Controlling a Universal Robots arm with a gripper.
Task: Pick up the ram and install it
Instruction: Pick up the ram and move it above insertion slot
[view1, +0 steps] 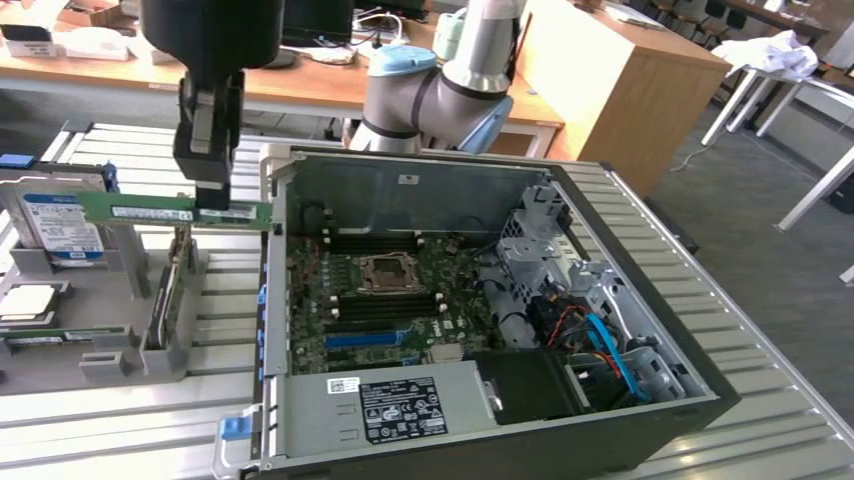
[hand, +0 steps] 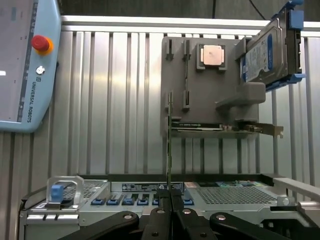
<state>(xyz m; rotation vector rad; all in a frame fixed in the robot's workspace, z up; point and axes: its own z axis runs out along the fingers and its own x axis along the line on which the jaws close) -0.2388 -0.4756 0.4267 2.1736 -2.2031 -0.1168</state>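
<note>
The gripper (view1: 212, 204) is pinching the ram (view1: 134, 211) on its top edge. The green stick lies level in the upper left of the exterior frame, over the grey parts holder (view1: 114, 305) and just left of the open computer case (view1: 400, 185) on the ribbed bench (view1: 787, 430).

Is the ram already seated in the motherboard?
No, the gripper is shut on the ram, holding it above the gray holder, to the exterior view's left of the open computer case.
</note>
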